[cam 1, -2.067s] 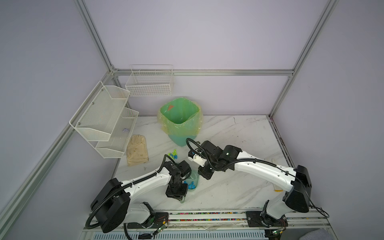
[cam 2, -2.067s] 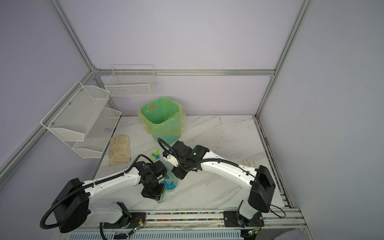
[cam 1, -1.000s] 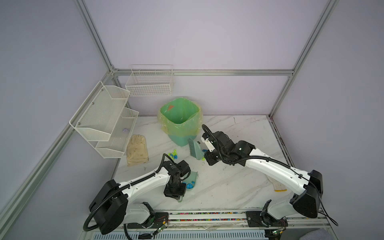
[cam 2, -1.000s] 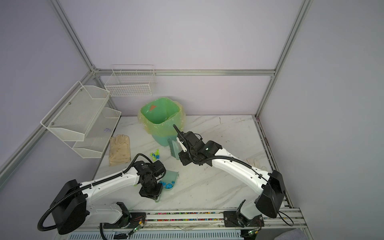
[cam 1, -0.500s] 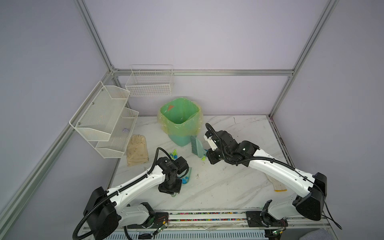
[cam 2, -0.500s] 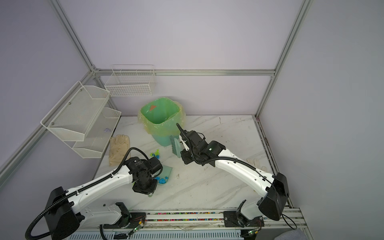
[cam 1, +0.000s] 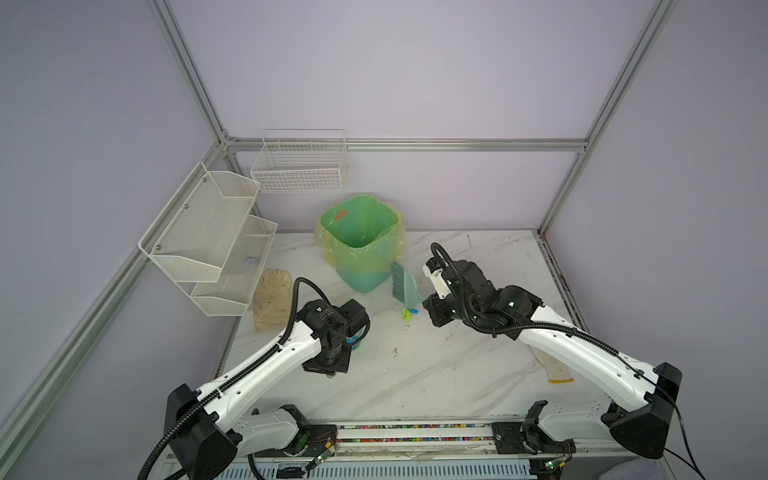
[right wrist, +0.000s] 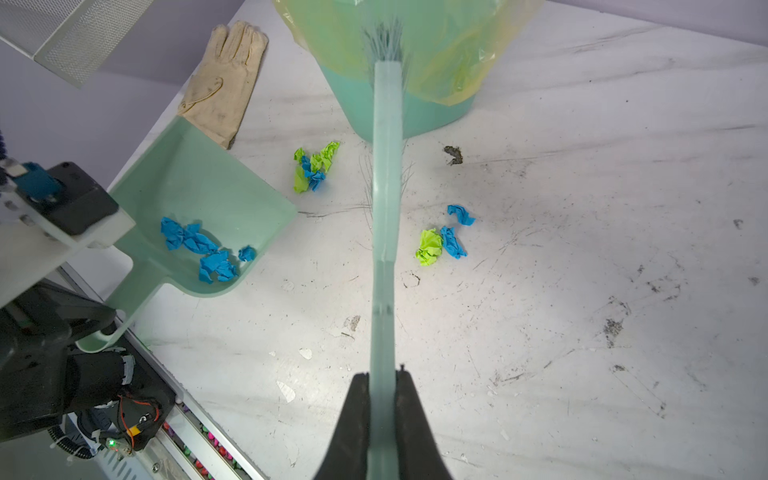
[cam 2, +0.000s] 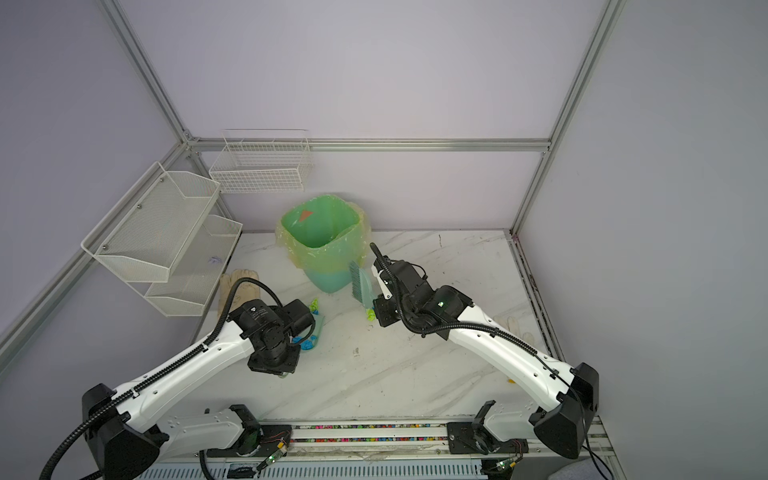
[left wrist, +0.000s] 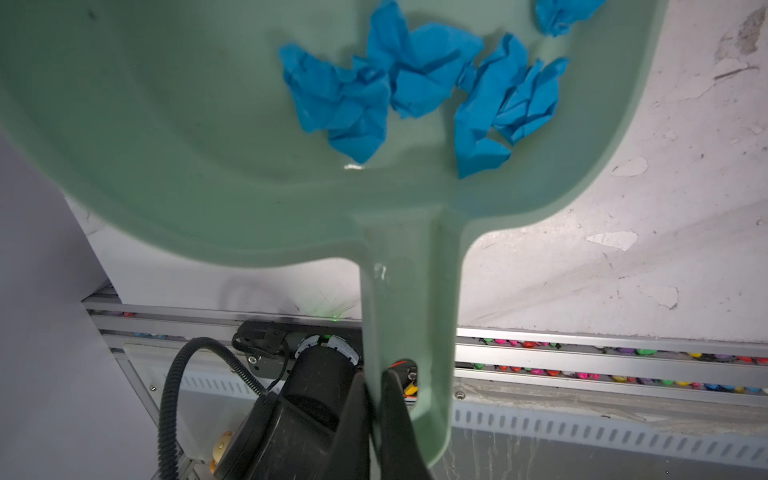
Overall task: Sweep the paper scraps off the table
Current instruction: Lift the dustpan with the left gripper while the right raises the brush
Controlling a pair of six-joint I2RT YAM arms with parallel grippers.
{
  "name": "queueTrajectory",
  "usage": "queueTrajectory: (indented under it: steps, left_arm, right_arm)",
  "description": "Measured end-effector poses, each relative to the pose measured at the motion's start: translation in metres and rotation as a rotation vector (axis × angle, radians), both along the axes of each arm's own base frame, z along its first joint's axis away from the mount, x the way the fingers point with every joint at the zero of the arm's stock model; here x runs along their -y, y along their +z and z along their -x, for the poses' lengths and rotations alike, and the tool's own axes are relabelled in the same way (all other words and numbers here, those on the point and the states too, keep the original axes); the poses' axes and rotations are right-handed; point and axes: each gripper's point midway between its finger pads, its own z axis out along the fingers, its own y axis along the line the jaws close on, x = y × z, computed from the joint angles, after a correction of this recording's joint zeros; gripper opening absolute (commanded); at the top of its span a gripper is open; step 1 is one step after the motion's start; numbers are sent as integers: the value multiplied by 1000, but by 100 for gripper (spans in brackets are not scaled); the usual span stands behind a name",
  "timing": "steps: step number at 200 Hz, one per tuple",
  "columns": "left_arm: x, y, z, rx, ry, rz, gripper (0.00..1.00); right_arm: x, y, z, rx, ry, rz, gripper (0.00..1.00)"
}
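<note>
Looking at both wrist cams: L pincer (left wrist: 375, 390) is clamped tight on the end of the mint-green dustpan (left wrist: 187, 145) handle, and R pincer (right wrist: 383, 378) is clamped on the handle of the matching hand brush (right wrist: 386, 199). Both grips look firm, no gap btwn fingers and plastic.

Paper scraps (left wrist: 415, 83): a bunch of blue wads sit inside the pan, toward its back wall near the handle. Two groups are on the tabletop (right wrist: 602, 270). In a top view, a lime-and-blue clump (cam 2: 313, 305) lies just off the pan's open lip, at approx 12 o'clock from it. The second clump (cam 1: 409, 313), lime plus blue, lies at 6 o'clock from the brush head, just beside R wrist. One blue wad (right wrist: 460, 215) sits a little apart from that second clump.

Brush head w/ bristles is up by the teal bin (cam 1: 360, 280), at its 4 o'clock; can't tell if the bristles touch the bin wall. Bin has a yellow-green liner (cam 1: 386, 249) and stands at 11 o'clock from tabletop centre. Pan is at 6 o'clock from the bin; can't tell if its lip rests on the surface.

Beige glove (cam 1: 272, 297) lies flat at 9 o'clock from the bin, near the wire shelf rack (cam 1: 208, 232). Another glove (cam 1: 555, 368) is at the 4 o'clock edge, partly under R arm. A dark speck (right wrist: 454, 154) sits near the bin base.
</note>
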Motion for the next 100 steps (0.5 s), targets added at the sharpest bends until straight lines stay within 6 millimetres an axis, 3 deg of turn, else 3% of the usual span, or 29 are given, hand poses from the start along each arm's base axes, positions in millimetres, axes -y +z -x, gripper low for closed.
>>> queueTrajectory:
  steps: [69, 100]
  left_arm:
    - [-26, 56, -29, 188, 107, 20, 0]
    - [-34, 71, -39, 236, 131, 27, 0]
  right_arm:
    - [12, -3, 0, 14, -25, -1, 0]
    - [16, -2, 2, 21, -26, -6, 0]
